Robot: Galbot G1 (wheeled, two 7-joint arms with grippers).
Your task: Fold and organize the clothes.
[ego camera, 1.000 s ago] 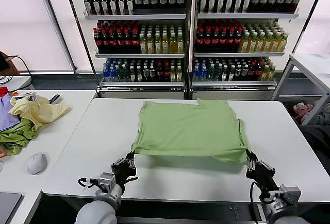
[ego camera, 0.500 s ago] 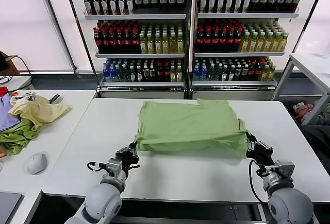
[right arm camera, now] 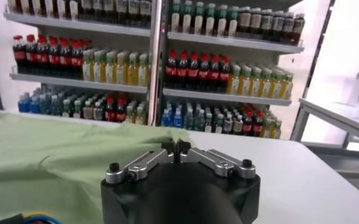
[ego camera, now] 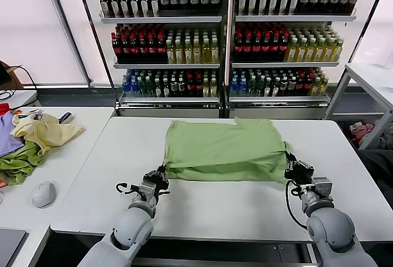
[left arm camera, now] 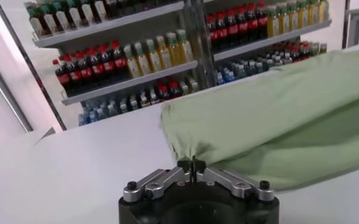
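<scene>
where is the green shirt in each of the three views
Head view: the green shirt lies mid-table, folded over, between the two grippers.
Left wrist view: it fills the side beyond the left gripper, which pinches its corner.
Right wrist view: it spreads beside the right gripper.
Shared landmark: the bottle shelves behind the table.

No words, brands, numbers or signs clear enough to read anywhere. Far too small to make out: the labels on the rows of small drink bottles with red, yellow, green and dark tops [ego camera: 184, 46] on the grey metal shelves [ego camera: 227, 18] along the top of the frame. Nothing printed showing on the light green cotton shirt [ego camera: 224, 150] in the middle.
</scene>
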